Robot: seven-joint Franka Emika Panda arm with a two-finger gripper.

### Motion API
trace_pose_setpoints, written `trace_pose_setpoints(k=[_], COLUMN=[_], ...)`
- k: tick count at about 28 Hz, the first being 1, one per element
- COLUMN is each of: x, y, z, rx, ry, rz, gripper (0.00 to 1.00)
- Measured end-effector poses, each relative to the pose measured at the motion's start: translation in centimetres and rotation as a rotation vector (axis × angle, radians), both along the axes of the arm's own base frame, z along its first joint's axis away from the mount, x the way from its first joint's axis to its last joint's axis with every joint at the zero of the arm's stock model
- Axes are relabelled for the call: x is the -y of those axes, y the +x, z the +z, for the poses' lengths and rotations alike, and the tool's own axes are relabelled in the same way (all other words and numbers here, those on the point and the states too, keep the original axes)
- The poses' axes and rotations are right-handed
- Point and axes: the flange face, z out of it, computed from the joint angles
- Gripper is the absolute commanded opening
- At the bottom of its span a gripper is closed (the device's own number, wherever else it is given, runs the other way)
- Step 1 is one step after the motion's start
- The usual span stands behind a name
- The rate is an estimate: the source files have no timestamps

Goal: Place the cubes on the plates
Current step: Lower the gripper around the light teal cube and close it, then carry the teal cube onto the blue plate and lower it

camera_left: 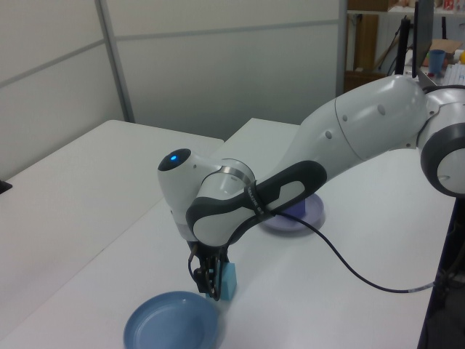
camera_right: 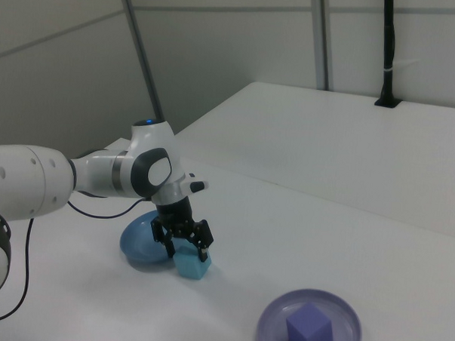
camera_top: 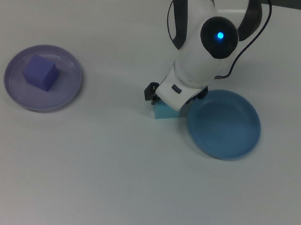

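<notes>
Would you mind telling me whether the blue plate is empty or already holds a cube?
Empty. The blue plate shows a bare inside in the top view; the turquoise cube sits on the table beside it, under the gripper.

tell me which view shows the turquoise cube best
The right view: the turquoise cube shows its front and side faces between the gripper fingers. In the top view only a corner peeks out; in the left view just a sliver.

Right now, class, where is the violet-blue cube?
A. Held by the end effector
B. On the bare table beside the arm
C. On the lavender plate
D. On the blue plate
C: the violet-blue cube sits on the lavender plate, far from the end effector, which is down at the turquoise cube.
</notes>
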Motion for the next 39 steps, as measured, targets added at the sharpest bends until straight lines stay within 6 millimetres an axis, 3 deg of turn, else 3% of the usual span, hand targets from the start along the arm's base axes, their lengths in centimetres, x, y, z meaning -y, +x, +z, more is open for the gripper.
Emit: trace_pose_setpoints(k=[1, 3, 4, 5, 15, 29, 34, 39], x=[0.0, 0.1, 0.2, 0.2, 0.2, -0.1, -1.6, -5.3], y=[0.0, 0.1, 0.1, 0.1, 0.3, 2.1, 1.7, 0.5], z=[-0.1, -0.3, -0.4, -0.5, -0.3, 7.3, 7.5, 6.3], rx=[-0.002, -0.004, -0.005, -0.006, 0.005, 0.136, 0.142, 0.127], ry=[0.0, -0.001, -0.002, -0.002, -0.004, 0.066, 0.072, 0.068], rz=[-0.001, -0.002, -0.003, -0.003, -0.04, -0.115, -0.145, -0.144], gripper=[0.99, 0.68, 0.05, 0.0, 0.0, 0.0, 0.0, 0.0])
